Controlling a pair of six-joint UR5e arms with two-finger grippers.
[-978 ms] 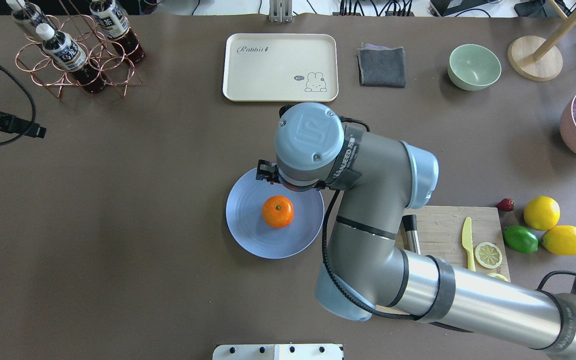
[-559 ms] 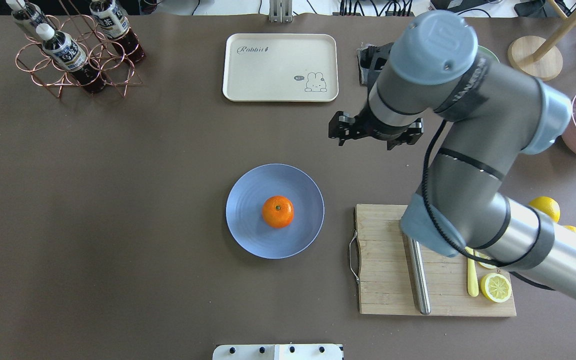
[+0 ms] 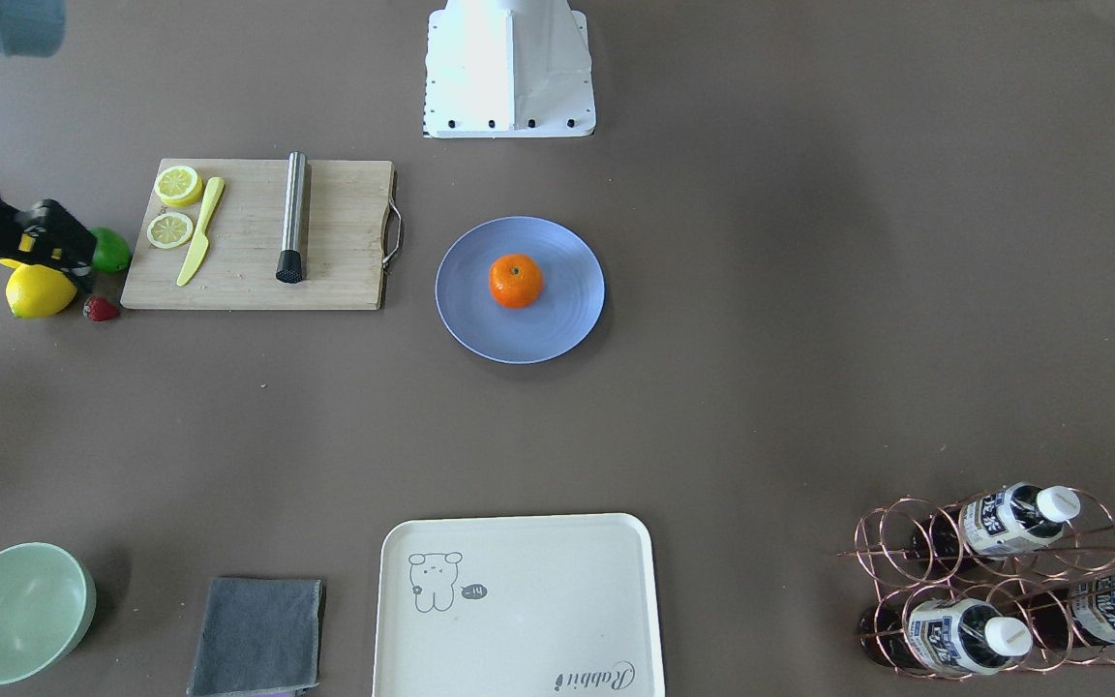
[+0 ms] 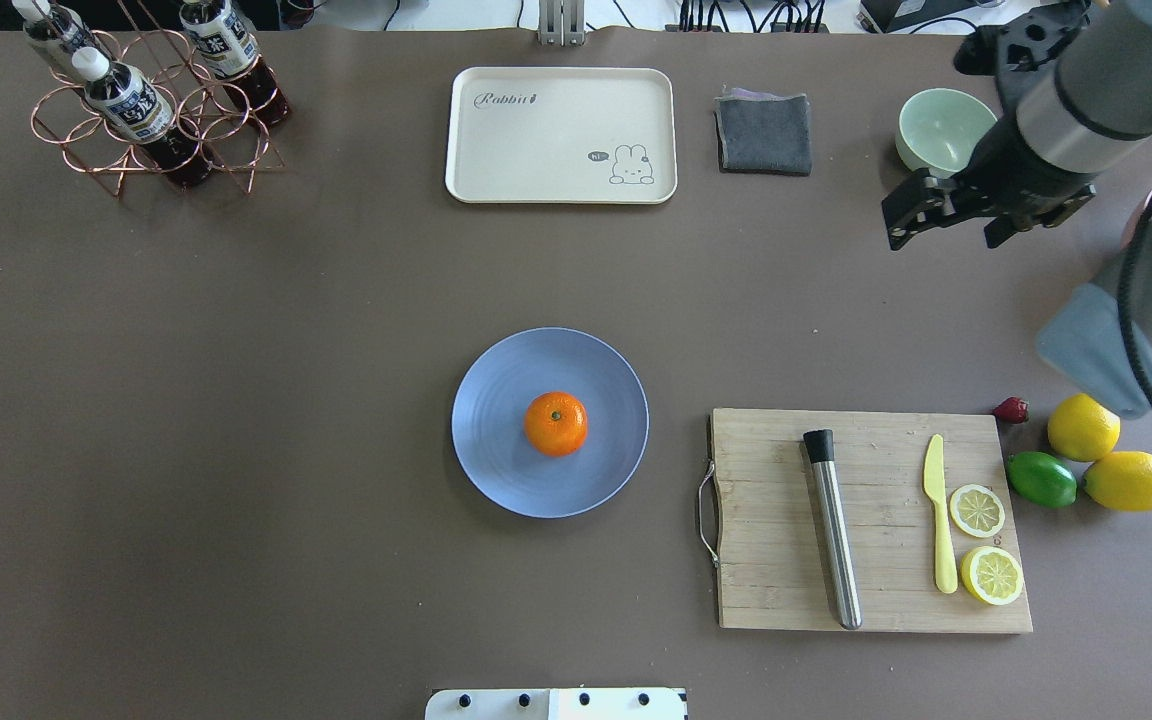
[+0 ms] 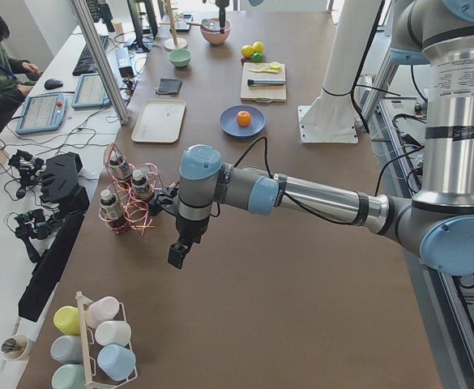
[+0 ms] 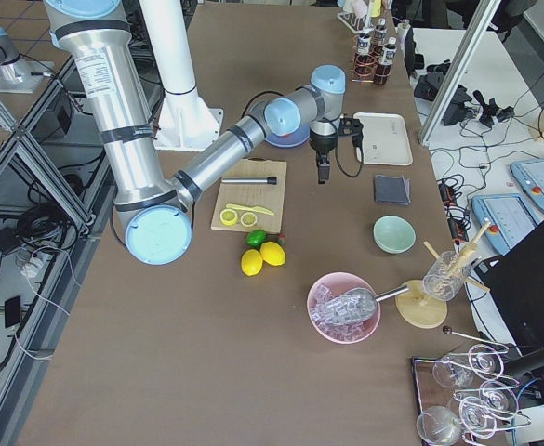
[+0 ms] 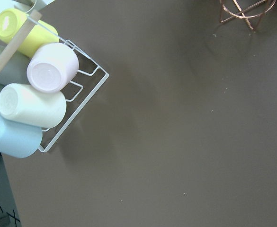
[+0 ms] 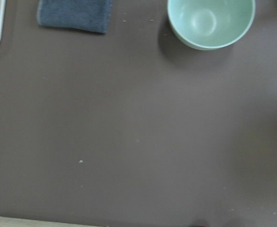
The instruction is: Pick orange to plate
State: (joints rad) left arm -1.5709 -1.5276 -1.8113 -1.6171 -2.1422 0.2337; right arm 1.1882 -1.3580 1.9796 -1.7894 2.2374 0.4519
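The orange [image 4: 555, 423] [image 3: 516, 281] rests in the middle of the blue-grey plate [image 4: 492, 470] [image 3: 562, 324] at the table's centre, also seen far off in the exterior left view as the orange [image 5: 243, 118]. My right gripper [image 4: 948, 232] [image 3: 20, 263] hangs open and empty at the back right, beside the green bowl, far from the plate. My left gripper [image 5: 177, 255] shows only in the exterior left view, near the bottle rack; I cannot tell whether it is open or shut.
A cutting board [image 4: 776, 560] with a steel muddler [image 4: 833, 540], yellow knife and lemon slices lies right of the plate. Lemons [image 4: 1083, 426] and a lime [image 4: 1041, 479] sit beyond it. Cream tray [image 4: 556, 135], grey cloth [image 4: 763, 132], green bowl [image 4: 941, 130], bottle rack [image 4: 151, 110].
My right arm has swung from over the plate to the back right, by the green bowl. The orange has stayed still on the plate.
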